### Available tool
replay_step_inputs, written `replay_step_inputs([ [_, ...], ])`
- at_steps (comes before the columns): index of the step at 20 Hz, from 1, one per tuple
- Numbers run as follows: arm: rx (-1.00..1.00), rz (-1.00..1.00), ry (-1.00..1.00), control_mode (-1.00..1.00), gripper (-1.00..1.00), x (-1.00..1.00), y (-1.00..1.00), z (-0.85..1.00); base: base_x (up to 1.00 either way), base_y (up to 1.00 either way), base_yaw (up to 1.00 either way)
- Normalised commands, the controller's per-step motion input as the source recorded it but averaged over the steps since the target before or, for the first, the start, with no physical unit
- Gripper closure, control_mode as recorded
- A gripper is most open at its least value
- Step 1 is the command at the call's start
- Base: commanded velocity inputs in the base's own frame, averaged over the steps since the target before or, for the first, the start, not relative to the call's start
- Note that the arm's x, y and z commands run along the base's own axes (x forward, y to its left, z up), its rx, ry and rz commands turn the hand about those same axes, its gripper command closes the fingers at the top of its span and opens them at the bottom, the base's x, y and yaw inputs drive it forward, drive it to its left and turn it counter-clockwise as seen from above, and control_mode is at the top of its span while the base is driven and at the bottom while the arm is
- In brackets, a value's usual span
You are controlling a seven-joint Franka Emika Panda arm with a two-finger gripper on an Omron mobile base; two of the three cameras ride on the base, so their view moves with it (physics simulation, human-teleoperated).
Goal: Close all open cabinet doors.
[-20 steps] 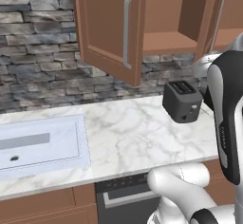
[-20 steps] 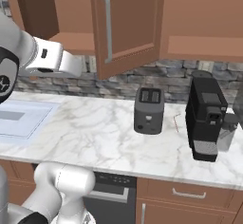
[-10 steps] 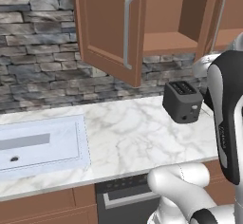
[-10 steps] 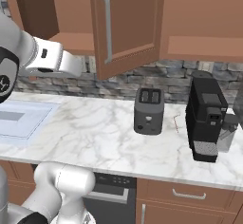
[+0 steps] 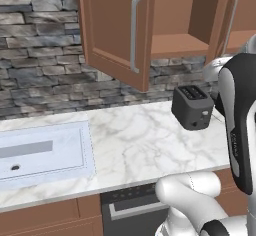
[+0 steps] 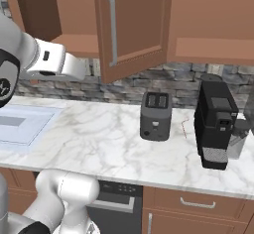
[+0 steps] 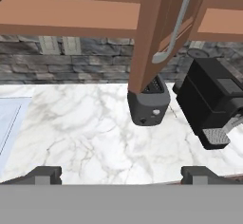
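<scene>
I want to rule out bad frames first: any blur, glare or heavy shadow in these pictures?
Left base view: sharp, evenly lit, no glare on the marble counter. Right base view: equally crisp; only a soft shadow beside the toaster. Hand view: the open cabinet door looms edge-on and stretched by nearness, yet stays in focus.

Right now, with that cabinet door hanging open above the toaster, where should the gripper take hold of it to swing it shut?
Probably the long vertical bar handle on the open cabinet door, near its lower end, which stands off the panel and leaves room for a finger behind it. Come from the handle face, jaws across the bar. The gripper is open and holds nothing. Pushing flat on the panel might serve as well.
</scene>
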Motion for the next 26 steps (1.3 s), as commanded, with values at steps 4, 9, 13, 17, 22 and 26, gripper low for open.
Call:
replay_step_inputs([
  [4,0.0,0.0,0.0,1.0,-1.0,0.0,0.0,0.0,0.28,0.0,0.0],
  [9,0.0,0.0,0.0,1.0,-1.0,0.0,0.0,0.0,0.06,0.07,0.0],
  [13,0.0,0.0,0.0,1.0,-1.0,0.0,0.0,0.0,0.0,0.0,0.0],
  [17,0.0,0.0,0.0,-1.0,-1.0,0.0,0.0,0.0,0.0,0.0,0.0],
  [22,0.0,0.0,-0.04,-1.0,-1.0,-0.16,0.0,0.02,0.0,0.0,0.0],
  [26,0.01,0.02,-0.15,-1.0,-1.0,-0.55,0.0,0.17,0.0,0.0,0.0],
])
